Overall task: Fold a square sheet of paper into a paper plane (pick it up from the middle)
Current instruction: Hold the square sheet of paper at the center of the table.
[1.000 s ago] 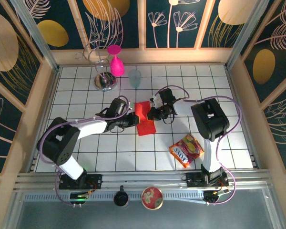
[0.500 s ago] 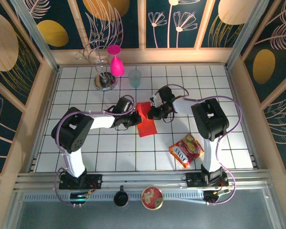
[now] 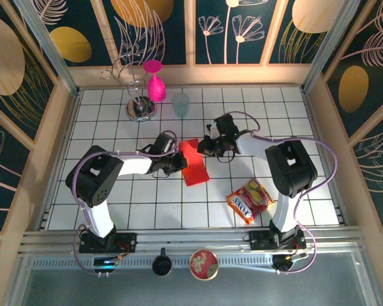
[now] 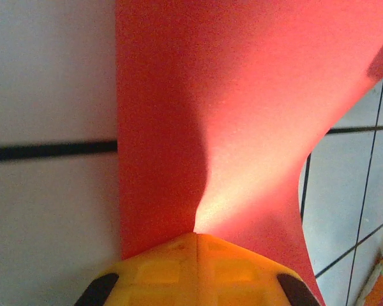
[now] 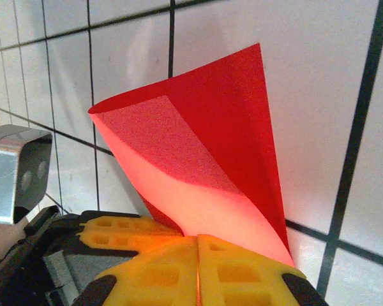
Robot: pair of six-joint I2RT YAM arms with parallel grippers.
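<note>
The square sheet of paper (image 3: 195, 164) is bright red and lies mid-table as a long strip with its far end curling upward. My left gripper (image 3: 177, 162) is at its left edge, shut on the paper; in the left wrist view the yellow fingers (image 4: 242, 274) meet on the paper (image 4: 242, 95), which buckles upward from the pinch. My right gripper (image 3: 203, 147) is at the far right corner, shut on the paper (image 5: 217, 146), which rises from the closed fingers (image 5: 242, 268) in a curved flap. The left gripper's fingers (image 5: 118, 231) sit just beside them. A paper plane is out of view.
A pink goblet (image 3: 154, 86) hangs on a metal stand (image 3: 140, 109) at the back left, beside a pale cup (image 3: 180, 104). A red-and-yellow snack packet (image 3: 249, 199) lies near the right arm's base. A round tin (image 3: 203, 263) sits on the front rail.
Both arms shifted their elbows while the grippers stayed at the paper. The right gripper edged toward the back, and the paper's far end has curled up more.
</note>
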